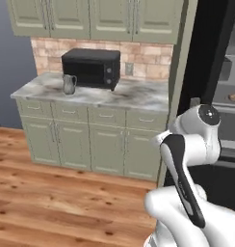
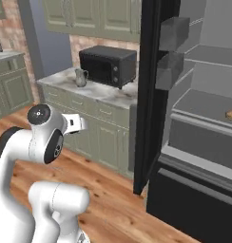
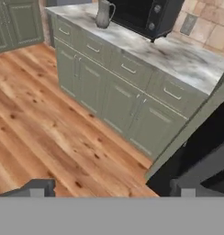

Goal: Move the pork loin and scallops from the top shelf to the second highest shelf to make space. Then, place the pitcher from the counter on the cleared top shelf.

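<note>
Across the upper left of the left base view runs the counter, w/ black microwave at centre-top & the pitcher just left of it, upright on the stone. Hand view: gripper at bottom edge, jaws spread wide, nothing btwn them, floor below

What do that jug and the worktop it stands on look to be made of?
The pitcher looks like dull metal, perhaps pewter: grey-beige with a soft sheen. The counter looks like polished stone, probably marble: grey-and-white veining and a rounded edge.
</note>
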